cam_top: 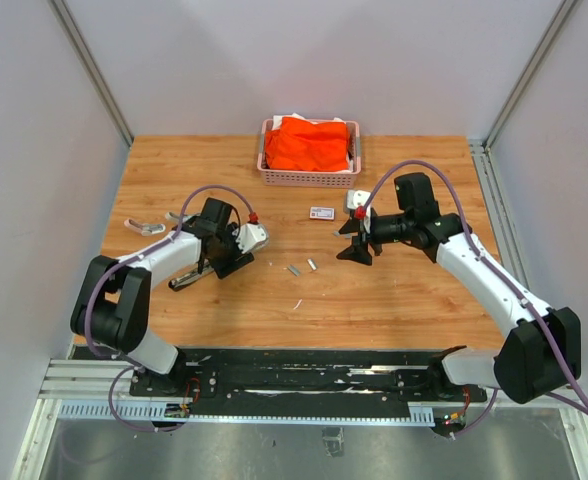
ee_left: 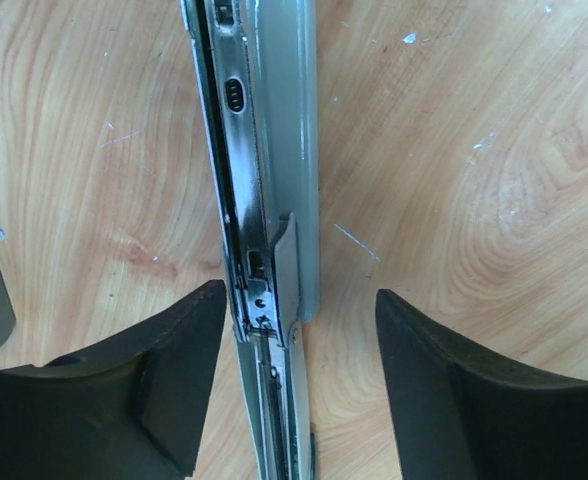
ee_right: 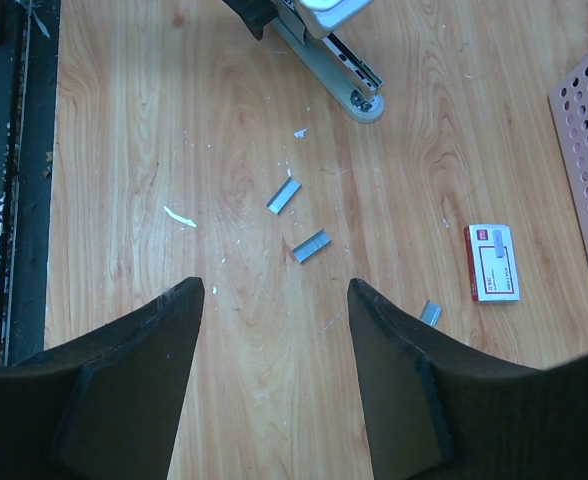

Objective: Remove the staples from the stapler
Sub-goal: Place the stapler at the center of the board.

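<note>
Straddling the stapler (ee_left: 264, 200) with left gripper (ee_left: 299, 300) spread, gap each side, right gripper (ee_right: 274, 290) spread too, staples (ee_right: 312, 245) at 12 o'clock.

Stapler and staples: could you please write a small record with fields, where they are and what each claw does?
left claw: open, astride the stapler, a gap on each side
stapler: lying on the table, metal rail showing
staples: three short strips loose on the table
right claw: open, empty, close to the staples
white box: near the pink basket
</note>
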Action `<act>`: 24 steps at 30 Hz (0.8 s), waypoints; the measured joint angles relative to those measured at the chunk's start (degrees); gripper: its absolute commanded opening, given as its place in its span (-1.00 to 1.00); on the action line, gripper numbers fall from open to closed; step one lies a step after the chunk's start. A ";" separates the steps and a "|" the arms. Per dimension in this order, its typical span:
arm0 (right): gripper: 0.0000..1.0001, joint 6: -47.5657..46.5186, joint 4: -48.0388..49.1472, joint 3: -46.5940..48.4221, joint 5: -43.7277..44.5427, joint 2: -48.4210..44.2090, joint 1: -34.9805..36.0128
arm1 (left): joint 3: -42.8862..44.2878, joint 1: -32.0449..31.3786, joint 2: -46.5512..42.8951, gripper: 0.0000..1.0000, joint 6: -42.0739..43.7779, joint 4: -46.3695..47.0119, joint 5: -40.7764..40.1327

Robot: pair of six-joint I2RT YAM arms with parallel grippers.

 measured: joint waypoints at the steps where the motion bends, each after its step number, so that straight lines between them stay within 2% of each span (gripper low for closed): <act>1: 0.22 -0.02 0.26 -0.17 -0.02 0.00 0.00 | 0.72 0.48 0.87 0.26 -0.17 -0.44 0.26; 4: 0.22 -0.07 0.76 -0.52 -0.07 0.00 -0.15 | 2.14 1.84 2.97 0.21 -0.22 -1.01 0.52; 8: 0.22 -0.20 1.05 -0.96 -0.48 0.00 -0.28 | 2.93 2.54 4.61 0.00 -0.15 -1.07 -0.07; 15: 0.21 -0.17 2.01 -1.25 -0.68 0.00 -0.39 | 3.26 2.80 5.20 -0.26 0.39 -1.14 -0.70; 17: 0.21 -0.17 2.29 -1.25 -0.87 0.00 -0.39 | 3.26 2.95 5.20 -0.40 0.92 -1.14 -0.85; 24: 0.21 0.09 2.97 -1.38 -0.94 0.00 -0.39 | 3.23 5.99 5.20 -0.46 4.72 -0.94 -1.68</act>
